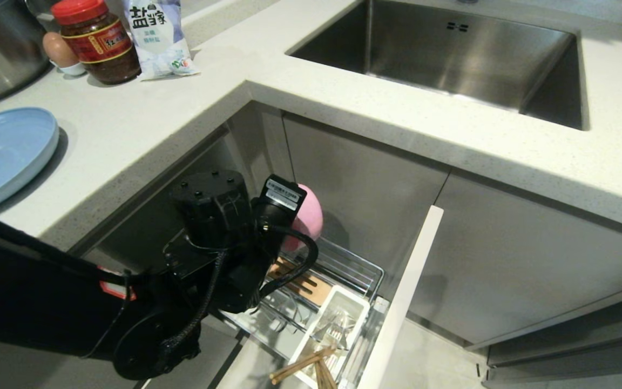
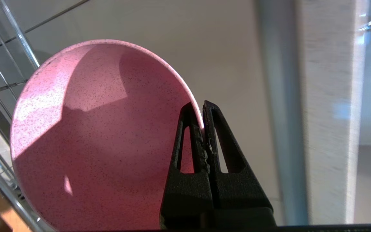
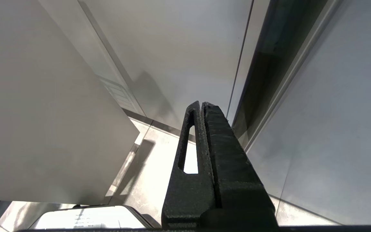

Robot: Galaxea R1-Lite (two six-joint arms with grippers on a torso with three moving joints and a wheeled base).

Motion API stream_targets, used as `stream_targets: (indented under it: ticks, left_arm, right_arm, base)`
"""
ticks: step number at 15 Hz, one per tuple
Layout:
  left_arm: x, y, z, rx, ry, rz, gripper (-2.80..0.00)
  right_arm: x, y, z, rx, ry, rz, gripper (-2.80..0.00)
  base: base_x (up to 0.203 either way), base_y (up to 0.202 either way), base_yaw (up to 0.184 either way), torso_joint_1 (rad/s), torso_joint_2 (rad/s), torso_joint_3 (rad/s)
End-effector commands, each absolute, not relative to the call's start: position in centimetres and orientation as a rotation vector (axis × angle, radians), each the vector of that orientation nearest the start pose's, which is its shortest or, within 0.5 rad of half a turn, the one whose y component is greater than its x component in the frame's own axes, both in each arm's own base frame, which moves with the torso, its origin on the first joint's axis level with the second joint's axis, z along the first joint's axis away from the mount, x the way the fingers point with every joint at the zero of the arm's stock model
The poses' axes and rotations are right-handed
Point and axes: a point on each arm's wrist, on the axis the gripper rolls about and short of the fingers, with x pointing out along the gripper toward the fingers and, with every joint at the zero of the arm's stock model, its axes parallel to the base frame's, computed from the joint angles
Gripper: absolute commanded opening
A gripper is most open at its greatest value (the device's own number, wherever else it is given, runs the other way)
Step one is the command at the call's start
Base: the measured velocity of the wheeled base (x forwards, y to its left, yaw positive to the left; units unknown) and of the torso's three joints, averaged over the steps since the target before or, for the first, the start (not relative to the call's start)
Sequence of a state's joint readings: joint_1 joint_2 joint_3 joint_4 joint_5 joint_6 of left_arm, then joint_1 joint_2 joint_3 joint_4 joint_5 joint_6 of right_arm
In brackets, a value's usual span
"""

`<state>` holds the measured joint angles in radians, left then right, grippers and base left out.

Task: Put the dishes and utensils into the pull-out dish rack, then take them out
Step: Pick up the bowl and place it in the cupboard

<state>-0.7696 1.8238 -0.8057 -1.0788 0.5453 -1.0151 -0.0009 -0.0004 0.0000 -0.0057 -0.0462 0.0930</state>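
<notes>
On the far left of the counter the light-blue plate (image 1: 6,148) lay flat, outside the pull-out dish rack (image 1: 343,270), so by the look of it one dish was either not yet loaded or already taken out; which of the two could not be told from this moment alone. To its right and lower, the left arm reached down from the left into the open cabinet bay, its wrist bent so that the left gripper (image 2: 203,127) pointed toward the back of the rack. Its fingers were pinched tight on the rim of the pink bowl (image 2: 101,138), which was tipped on edge above the far end of the wire basket, clear of the wooden strip (image 1: 303,286). Further right and nearer, the white cutlery caddy (image 1: 343,302) held the chopsticks (image 1: 303,364) and some silver cutlery; fork and spoon could not be told apart there. The utensils therefore sat in the rack while the bowl was in transit. The right gripper (image 3: 201,129) hung parked beside the cabinet fronts, closed on nothing.
</notes>
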Motion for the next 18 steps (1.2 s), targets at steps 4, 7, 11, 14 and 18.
stream_targets:
  ticks: [4,7,11,14,18]
  left_arm:
    - [26.7,-23.2,15.3,-1.081,0.052,-0.216,-2.80]
    - [27.4,-23.4,13.6,-1.097,0.056,-0.208,-2.80]
    - [27.9,-23.5,12.9,-1.149,0.025,-0.251,-2.80]
    - [28.3,-23.4,12.2,-1.152,0.026,-0.259,-2.80]
    - [28.8,-23.5,11.2,-1.167,0.035,-0.287,-2.80]
  right_arm:
    - [-2.3,-0.1,7.6,0.094,-0.013,-0.047,-2.80]
    - [-2.3,-0.1,7.6,0.094,-0.013,-0.046,-2.80]
    - [-2.3,-0.1,7.6,0.094,-0.013,-0.047,-2.80]
    - [-2.3,-0.1,7.6,0.094,-0.013,-0.047,-2.80]
    - [-2.3,-0.1,7.6,0.094,-0.013,-0.047,-2.80]
  base:
    - [0.000,0.000,0.000,0.000,0.00,0.000]
    - [0.000,0.000,0.000,0.000,0.00,0.000]
    - [0.000,0.000,0.000,0.000,0.00,0.000]
    - [0.000,0.000,0.000,0.000,0.00,0.000]
    - [0.000,0.000,0.000,0.000,0.00,0.000]
